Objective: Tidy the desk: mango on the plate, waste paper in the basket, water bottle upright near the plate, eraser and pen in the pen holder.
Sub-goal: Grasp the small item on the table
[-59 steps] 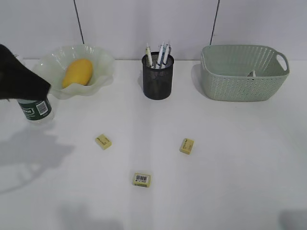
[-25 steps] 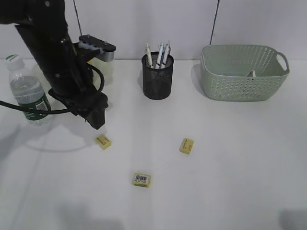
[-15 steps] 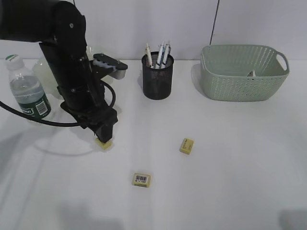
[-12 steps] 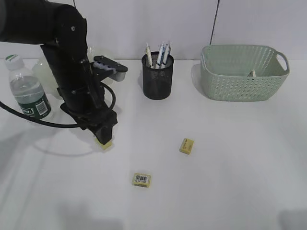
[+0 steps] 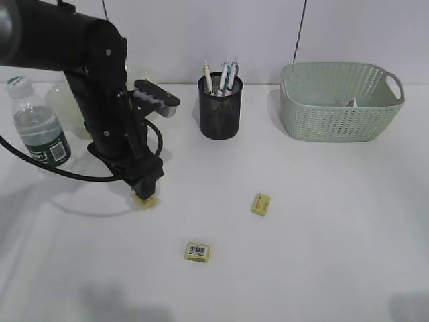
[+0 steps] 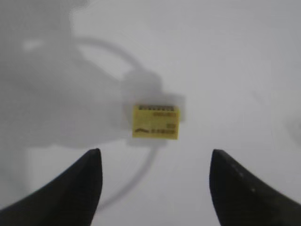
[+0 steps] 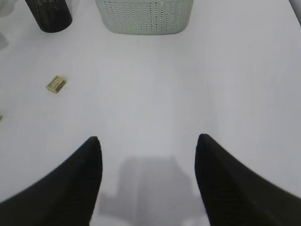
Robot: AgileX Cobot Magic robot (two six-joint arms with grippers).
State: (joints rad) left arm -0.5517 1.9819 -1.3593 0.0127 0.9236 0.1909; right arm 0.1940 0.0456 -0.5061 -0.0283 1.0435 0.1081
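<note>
On the white desk (image 5: 322,221) my left gripper (image 5: 145,190) hangs open just over a small yellow eraser (image 5: 144,202). In the left wrist view that eraser (image 6: 155,122) lies flat just ahead of the spread fingertips, untouched by my left gripper (image 6: 155,151). Two more erasers lie at the middle (image 5: 261,204) and the front (image 5: 198,251). The water bottle (image 5: 37,127) stands upright at far left beside the plate (image 5: 59,100), which the arm mostly hides; the mango is hidden. The pen holder (image 5: 220,111) holds several pens. Waste paper (image 5: 351,102) peeks from inside the basket (image 5: 338,104). My right gripper (image 7: 147,138) is open over bare desk.
The right wrist view shows an eraser (image 7: 56,84) at left, with the pen holder (image 7: 49,14) and the basket (image 7: 143,16) along the far edge. A black cable (image 5: 40,166) loops from the left arm across the desk. A pale wall stands behind.
The left arm has left the upright bottle, swung right and come down over the left eraser. Its jaws have stayed open. The right gripper has not visibly changed.
</note>
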